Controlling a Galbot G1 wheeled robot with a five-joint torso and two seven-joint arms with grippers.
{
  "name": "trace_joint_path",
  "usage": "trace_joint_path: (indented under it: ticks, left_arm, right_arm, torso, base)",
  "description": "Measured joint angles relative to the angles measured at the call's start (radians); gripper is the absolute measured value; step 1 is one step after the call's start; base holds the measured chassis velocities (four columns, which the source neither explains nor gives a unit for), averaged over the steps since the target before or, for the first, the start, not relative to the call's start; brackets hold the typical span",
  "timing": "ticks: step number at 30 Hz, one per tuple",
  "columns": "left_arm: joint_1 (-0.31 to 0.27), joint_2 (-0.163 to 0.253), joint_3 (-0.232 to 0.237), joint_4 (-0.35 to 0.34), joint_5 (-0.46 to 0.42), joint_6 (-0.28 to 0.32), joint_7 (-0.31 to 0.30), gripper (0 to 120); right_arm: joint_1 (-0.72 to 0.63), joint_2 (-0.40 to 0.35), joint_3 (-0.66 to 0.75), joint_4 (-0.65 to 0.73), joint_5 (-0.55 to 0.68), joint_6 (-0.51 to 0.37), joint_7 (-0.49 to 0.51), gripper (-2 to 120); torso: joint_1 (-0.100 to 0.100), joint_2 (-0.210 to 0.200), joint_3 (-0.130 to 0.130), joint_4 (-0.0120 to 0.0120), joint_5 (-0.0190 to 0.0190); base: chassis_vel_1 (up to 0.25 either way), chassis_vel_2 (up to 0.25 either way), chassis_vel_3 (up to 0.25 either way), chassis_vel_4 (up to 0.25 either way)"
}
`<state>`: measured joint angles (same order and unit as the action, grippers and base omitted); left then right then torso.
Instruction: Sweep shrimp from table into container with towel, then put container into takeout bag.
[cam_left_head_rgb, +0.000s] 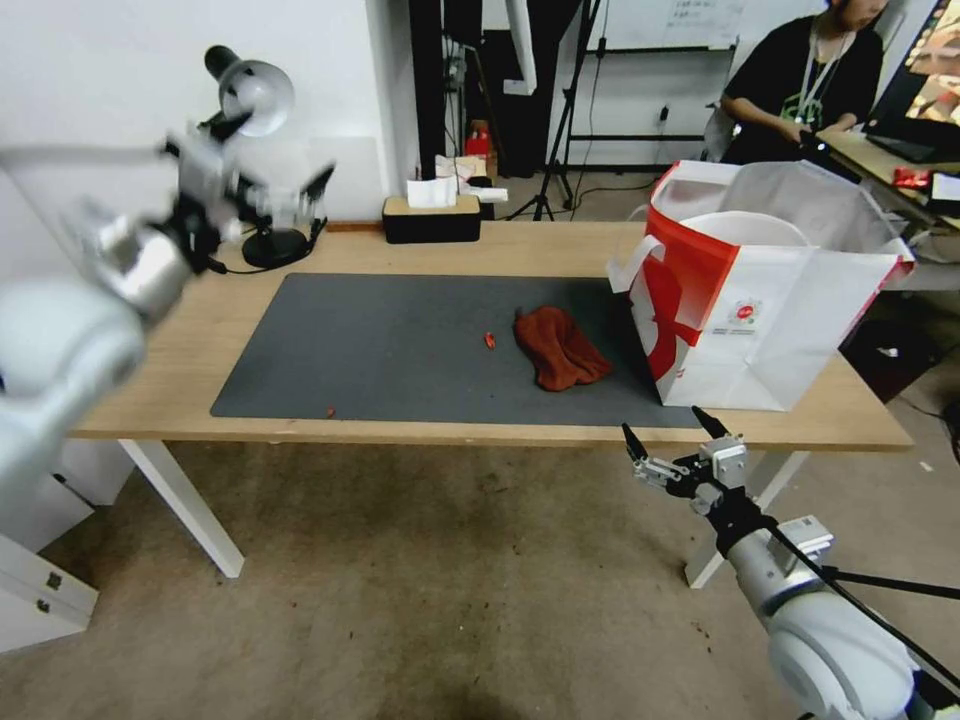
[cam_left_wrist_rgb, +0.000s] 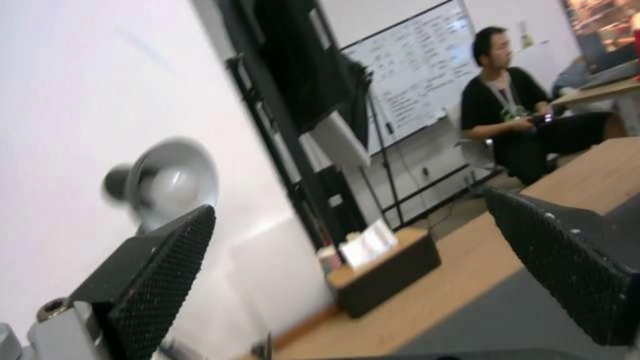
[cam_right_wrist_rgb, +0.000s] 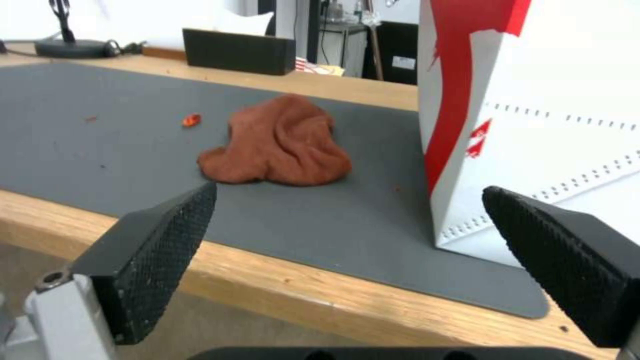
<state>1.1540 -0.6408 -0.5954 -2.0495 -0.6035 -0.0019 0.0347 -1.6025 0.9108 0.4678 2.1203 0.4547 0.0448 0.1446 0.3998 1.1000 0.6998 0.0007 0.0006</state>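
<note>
The takeout bag stands upright on the right end of the table, its near corner on the dark grey mat. It is white with red side panels and white handles, and its front carries a small round red logo with a line of print beneath that is too small to read. The right wrist view shows rows of perforated dots across the bag's white face. The white rim of the container shows inside the bag's open top.

The rust-brown towel lies crumpled on the mat just beside the bag, apart from it. One red-orange shrimp lies on the mat just left of the towel.

The right gripper hangs in front of the table's near edge, below the bag, its fingers spread wide and holding nothing. The left gripper is raised above the table's far left corner, near a desk lamp, also wide open and empty. A black tissue box sits at the table's far edge. A whiteboard behind carries writing I cannot read.
</note>
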Motion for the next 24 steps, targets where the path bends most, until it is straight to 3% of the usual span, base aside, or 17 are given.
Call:
trace_joint_path:
  ticks: [1,2,4,5,6,8,9,10,12,13,16,17,19,24]
  left_arm:
    - [0.06,-0.035,-0.036,-0.019,0.023,-0.009,0.001,100]
    - [0.06,-0.035,-0.036,-0.019,0.023,-0.009,0.001,100]
    - [0.157,-0.11,-0.088,-0.053,0.083,-0.031,0.004,100]
    - [0.268,-0.209,-0.117,-0.078,0.16,-0.069,0.014,100]
    - [0.268,-0.209,-0.117,-0.078,0.16,-0.069,0.014,100]
    - [0.366,-0.325,-0.123,-0.097,0.228,-0.118,0.013,100]
    - [0.366,-0.325,-0.123,-0.097,0.228,-0.118,0.013,100]
    - [0.406,-0.378,-0.122,-0.105,0.256,-0.14,0.009,100]
    - [0.459,-0.443,-0.111,-0.111,0.305,-0.176,-0.009,100]
    - [0.459,-0.443,-0.111,-0.111,0.305,-0.176,-0.009,100]
    - [0.521,-0.527,-0.073,-0.094,0.388,-0.245,-0.046,100]
    - [0.521,-0.527,-0.073,-0.094,0.388,-0.245,-0.046,100]
    - [0.545,-0.577,-0.039,-0.061,0.437,-0.293,-0.069,100]
    - [0.566,-0.627,-0.002,-0.005,0.474,-0.353,-0.078,100]
  right_arm:
    - [0.0,0.005,-0.001,-0.003,-0.001,0.009,0.0,100]
    - [0.0,0.005,-0.001,-0.003,-0.001,0.009,0.0,100]
    - [-0.002,0.016,-0.003,-0.005,-0.002,0.021,-0.001,100]
    - [-0.007,0.029,-0.004,-0.007,-0.002,0.033,-0.002,100]
    - [-0.007,0.029,-0.004,-0.007,-0.002,0.033,-0.002,100]
    - [-0.014,0.042,-0.005,-0.012,-0.004,0.05,-0.003,100]
    - [-0.014,0.042,-0.005,-0.012,-0.004,0.05,-0.003,100]
    - [-0.018,0.05,-0.005,-0.015,-0.007,0.059,-0.003,100]
    - [-0.026,0.065,-0.005,-0.018,-0.015,0.079,-0.004,100]
    - [-0.026,0.065,-0.005,-0.018,-0.015,0.079,-0.004,100]
    - [-0.043,0.101,-0.003,-0.028,-0.053,0.127,-0.004,100]
    - [-0.043,0.101,-0.003,-0.028,-0.053,0.127,-0.004,100]
    - [-0.056,0.131,-0.003,-0.04,-0.083,0.153,-0.004,100]
    - [-0.071,0.168,-0.002,-0.048,-0.114,0.183,-0.004,100]
  torso:
    - [0.0,0.0,0.0,0.0001,-0.0003]
    - [0.0,0.0,0.0,0.0001,-0.0003]
    - [0.0,0.0,0.0,-0.0009,-0.0002]
    - [0.0,0.0,0.0,-0.001,-0.0005]
    - [0.0,0.0,0.0,-0.001,-0.0005]
    - [0.0,0.0,0.0,-0.0003,-0.0007]
    - [0.0,0.0,0.0,-0.0003,-0.0007]
    - [0.0,0.0,0.0,-0.0004,-0.0003]
    - [0.0,0.0,0.0,-0.0006,-0.0005]
    - [0.0,0.0,0.0,-0.0006,-0.0005]
    - [0.0,0.0,0.0,-0.0008,-0.0003]
    - [0.0,0.0,0.0,-0.0008,-0.0003]
    - [0.0,0.0,0.0,-0.001,-0.0005]
    - [0.0,0.0,0.0,-0.0008,-0.0006]
  base:
    - [0.0,0.0,0.0,0.0]
    - [0.0,0.0,0.0,0.0]
    - [0.0,0.0,0.0,0.0]
    - [0.0,0.0,0.0,0.0]
    - [0.0,0.0,0.0,0.0]
    - [0.0,0.0,0.0,0.0]
    - [0.0,0.0,0.0,0.0]
    - [0.0,0.0,0.0,0.0]
    - [0.0,0.0,0.0,0.0]
    - [0.0,0.0,0.0,0.0]
    - [0.0,0.0,0.0,0.0]
    - [0.0,0.0,0.0,0.0]
    - [0.0,0.0,0.0,0.0]
    - [0.0,0.0,0.0,0.0]
